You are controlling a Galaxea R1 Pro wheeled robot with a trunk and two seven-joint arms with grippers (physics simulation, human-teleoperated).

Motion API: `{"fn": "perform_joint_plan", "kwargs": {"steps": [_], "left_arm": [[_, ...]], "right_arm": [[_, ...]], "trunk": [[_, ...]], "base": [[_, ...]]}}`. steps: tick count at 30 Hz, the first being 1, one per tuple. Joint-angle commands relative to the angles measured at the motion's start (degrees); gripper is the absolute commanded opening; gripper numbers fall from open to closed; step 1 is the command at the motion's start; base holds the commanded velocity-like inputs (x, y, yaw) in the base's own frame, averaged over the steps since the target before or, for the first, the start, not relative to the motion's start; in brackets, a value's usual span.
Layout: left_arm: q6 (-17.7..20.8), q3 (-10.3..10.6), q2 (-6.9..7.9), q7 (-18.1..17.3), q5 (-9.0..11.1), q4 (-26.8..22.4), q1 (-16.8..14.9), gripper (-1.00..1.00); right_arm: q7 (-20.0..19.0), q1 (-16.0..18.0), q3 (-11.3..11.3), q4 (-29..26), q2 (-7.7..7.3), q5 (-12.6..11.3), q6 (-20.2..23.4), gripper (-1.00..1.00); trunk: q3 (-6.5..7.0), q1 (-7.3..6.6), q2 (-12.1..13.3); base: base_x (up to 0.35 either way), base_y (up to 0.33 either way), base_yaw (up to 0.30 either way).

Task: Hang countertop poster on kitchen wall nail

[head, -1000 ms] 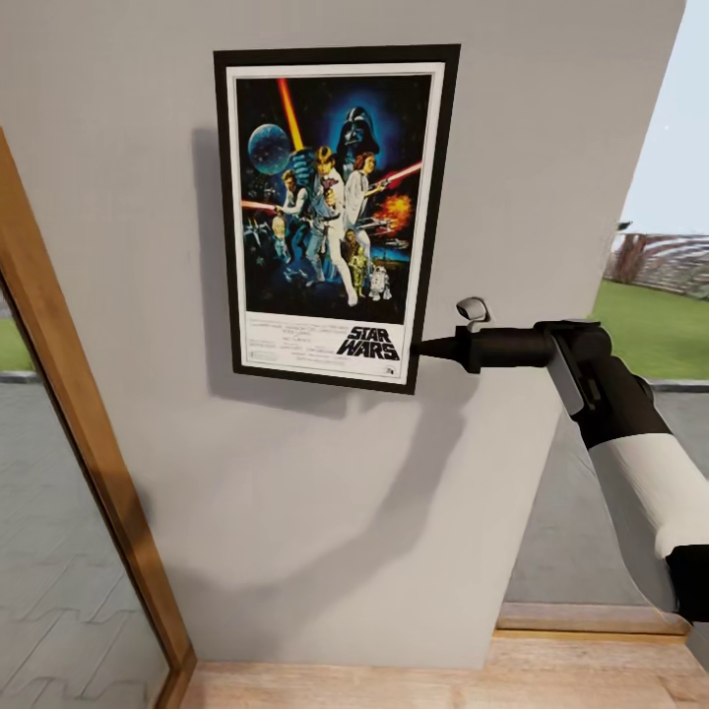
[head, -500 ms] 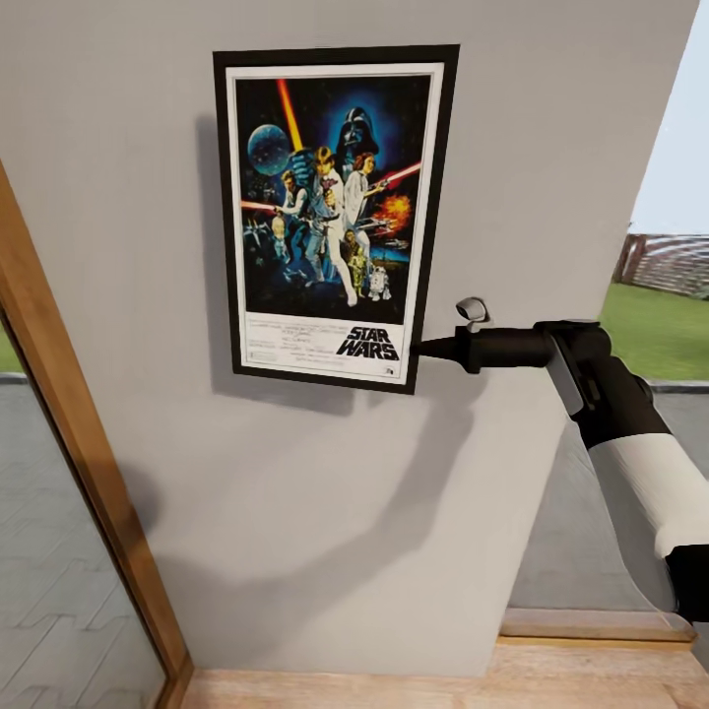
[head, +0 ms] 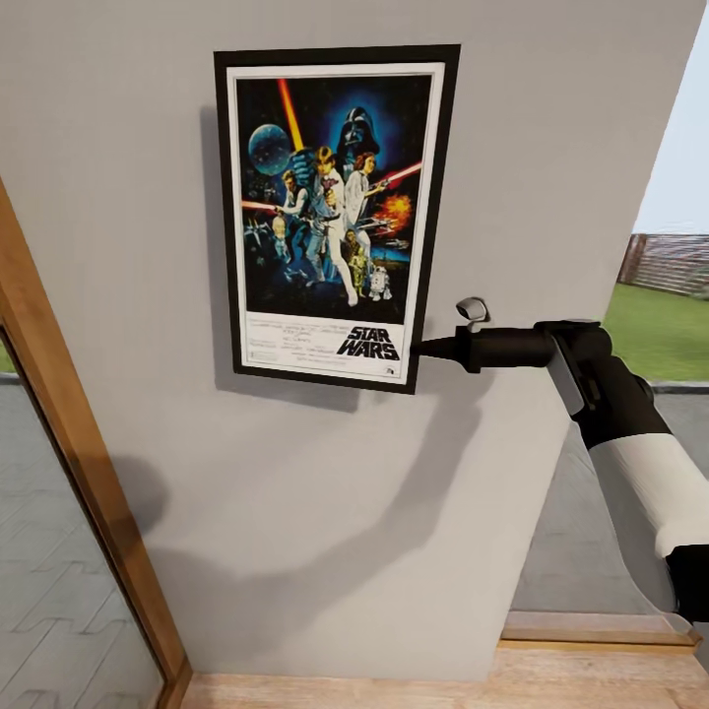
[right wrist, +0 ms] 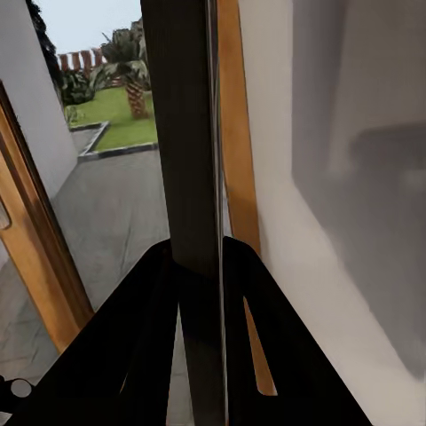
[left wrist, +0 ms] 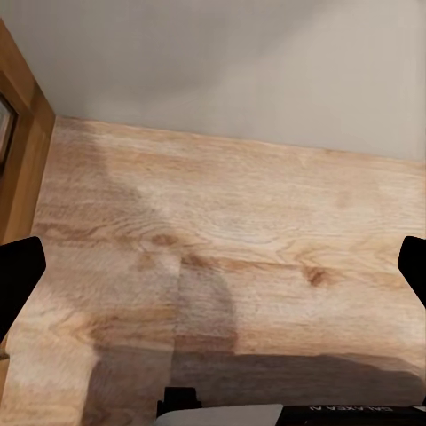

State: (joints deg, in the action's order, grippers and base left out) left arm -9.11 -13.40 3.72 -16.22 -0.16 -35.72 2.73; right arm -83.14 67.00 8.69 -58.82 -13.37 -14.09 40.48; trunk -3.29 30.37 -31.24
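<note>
**Poster held clear of the wall by the right gripper**

Nearest, in the left wrist view, the left gripper point(left wrist: 213, 266) hangs over the wooden floor point(left wrist: 240, 248), its dark fingertips point(left wrist: 18, 275) wide apart with nothing between them. Farther out, the right arm point(head: 640, 463) reaches toward the wall point(head: 325, 512); the right gripper point(head: 425, 347) is clamped on the lower right edge of the poster point(head: 333, 212), whose black frame edge point(right wrist: 191, 133) runs between the closed fingers in the right wrist view. The poster is held upright in front of the off-white wall, beside a wooden door frame point(head: 69, 433). Compared with one second earlier, poster and gripper keep their positions; the background at both sides has shifted slightly, indicating camera movement.
</note>
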Motion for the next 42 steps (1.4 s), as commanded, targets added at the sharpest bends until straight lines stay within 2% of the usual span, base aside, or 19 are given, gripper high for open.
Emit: {"fn": "perform_joint_plan", "kwargs": {"steps": [1,34,42], "left_arm": [[-0.03,-0.22,-0.03,-0.39,-0.02,-0.06,-0.01,1.0],[-0.03,-0.22,-0.03,-0.39,-0.02,-0.14,-0.01,1.0],[-0.03,-0.22,-0.03,-0.39,-0.02,-0.14,-0.01,1.0]], "right_arm": [[-0.08,0.06,0.19,0.02,-0.08,-0.5,0.8,-1.0],[0.0,0.06,0.1,0.02,-0.08,-0.5,0.83,-1.0],[0.0,0.06,0.04,0.02,-0.08,-0.5,0.83,-1.0]], "trunk": [[-0.1,0.03,-0.1],[-0.1,0.03,-0.1],[-0.1,0.03,-0.1]], "base": [[0.0,0.0,0.0],[0.042,0.0,0.0],[0.162,0.0,0.0]]}}
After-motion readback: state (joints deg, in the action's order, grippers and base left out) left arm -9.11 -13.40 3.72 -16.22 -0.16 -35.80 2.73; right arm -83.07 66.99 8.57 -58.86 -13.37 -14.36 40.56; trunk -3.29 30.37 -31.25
